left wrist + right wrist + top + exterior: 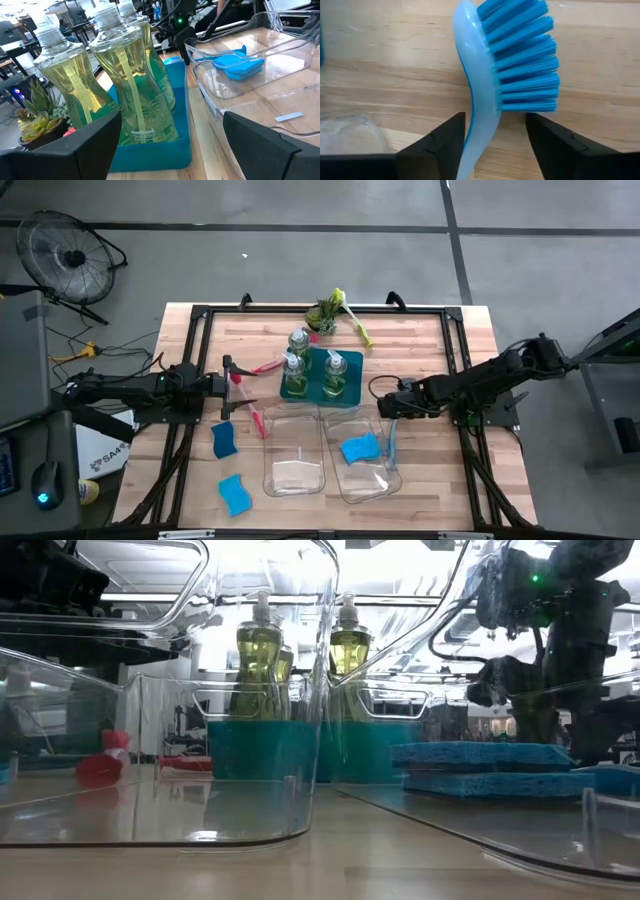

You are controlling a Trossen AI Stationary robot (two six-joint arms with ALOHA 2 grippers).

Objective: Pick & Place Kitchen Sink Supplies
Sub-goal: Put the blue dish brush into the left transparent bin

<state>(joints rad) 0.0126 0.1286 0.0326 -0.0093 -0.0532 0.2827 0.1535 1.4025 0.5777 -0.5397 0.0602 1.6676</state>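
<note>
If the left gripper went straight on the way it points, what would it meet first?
Most likely the soap bottles in the teal tray, which sit dead ahead between the left gripper's open jaws in its wrist view. Depth is hard to judge, so which bottle comes first is unclear.

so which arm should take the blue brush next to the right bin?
Right. The right gripper already sits over the blue brush, open fingers on either side of its neck, beside the right bin. The left gripper is across the table, near the red brush and soap bottles.
</note>
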